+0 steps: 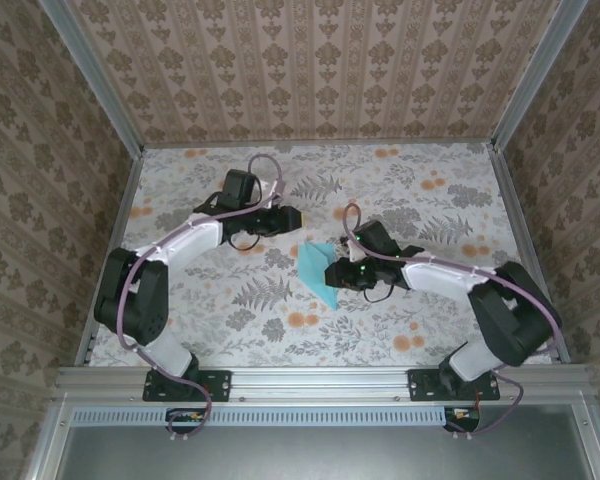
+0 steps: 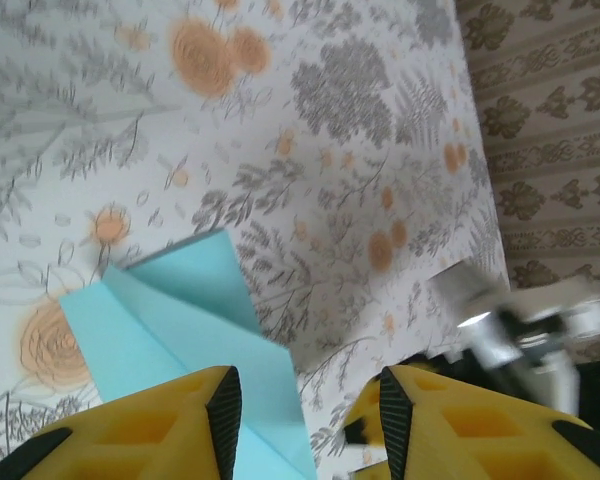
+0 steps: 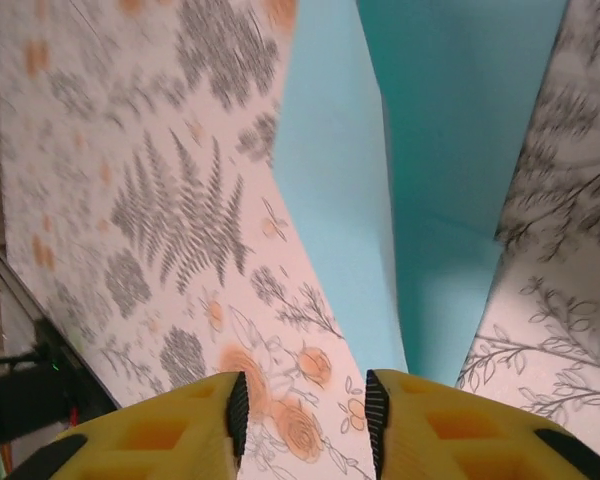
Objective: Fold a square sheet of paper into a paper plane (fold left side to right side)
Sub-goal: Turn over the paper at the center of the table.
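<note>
Yellow left fingers (image 2: 130,430) sit at the bottom of the left wrist view, blunt and blocky. They stand apart with a clear gap between them and grip nothing. Just beyond their tips lies the paper (image 2: 170,320), light blue and folded into a pointed shape with a raised crease along it. One end of it runs down into the gap between the fingers. It rests on a surface (image 2: 310,150) printed with grey ferns and orange flowers. Beyond the paper is a blurred part of the right arm (image 2: 520,335).

In the right wrist view, the right fingers (image 3: 460,430), also yellow, are likewise apart. The printed surface (image 3: 160,200) shows between them and nothing is clamped. The paper (image 3: 430,150) stretches away from them as two blue panels meeting at a crease. Its narrow end reaches the inner edge of one finger, but I cannot tell whether it touches.

Seen from above, the paper (image 1: 318,270) lies near the middle of the surface (image 1: 430,180). The left arm (image 1: 195,238) reaches in from the paper's left. Its fingers are near the paper's far left corner, clear of it. The right arm (image 1: 445,275) reaches in from the paper's right, its fingers at the paper's right edge. Patterned walls (image 1: 320,60) rise beyond the paper.
</note>
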{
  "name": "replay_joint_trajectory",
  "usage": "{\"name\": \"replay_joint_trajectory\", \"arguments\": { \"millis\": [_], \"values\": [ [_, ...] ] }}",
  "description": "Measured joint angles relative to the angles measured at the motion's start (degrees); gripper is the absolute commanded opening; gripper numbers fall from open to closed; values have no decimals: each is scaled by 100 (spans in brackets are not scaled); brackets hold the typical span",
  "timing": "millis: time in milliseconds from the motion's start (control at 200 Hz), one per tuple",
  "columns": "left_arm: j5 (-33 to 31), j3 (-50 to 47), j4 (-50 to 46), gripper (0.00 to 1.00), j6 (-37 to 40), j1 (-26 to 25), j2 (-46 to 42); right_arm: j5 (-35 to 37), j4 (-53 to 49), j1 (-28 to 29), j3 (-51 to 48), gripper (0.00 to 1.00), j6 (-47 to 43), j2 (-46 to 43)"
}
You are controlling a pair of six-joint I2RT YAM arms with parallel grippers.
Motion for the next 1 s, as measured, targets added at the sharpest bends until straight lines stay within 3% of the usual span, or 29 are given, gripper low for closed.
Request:
{"name": "replay_joint_trajectory", "arguments": {
  "millis": [220, 520, 880, 995],
  "values": [
    [13, -334, 254, 43, -297, -310, 726, 341, 341, -485, -219, 53, 48, -619],
    [48, -68, 455, 41, -555, -706, 1600, 378, 470, -557, -372, 53, 48, -684],
    [28, 308, 345, 43, -592, -850, 1816, 378, 455, -734, -568, 55, 50, -979],
    [28, 442, 286, 44, -592, -896, 1897, 291, 522, -743, -586, 51, 74, -879]
  ]
}}
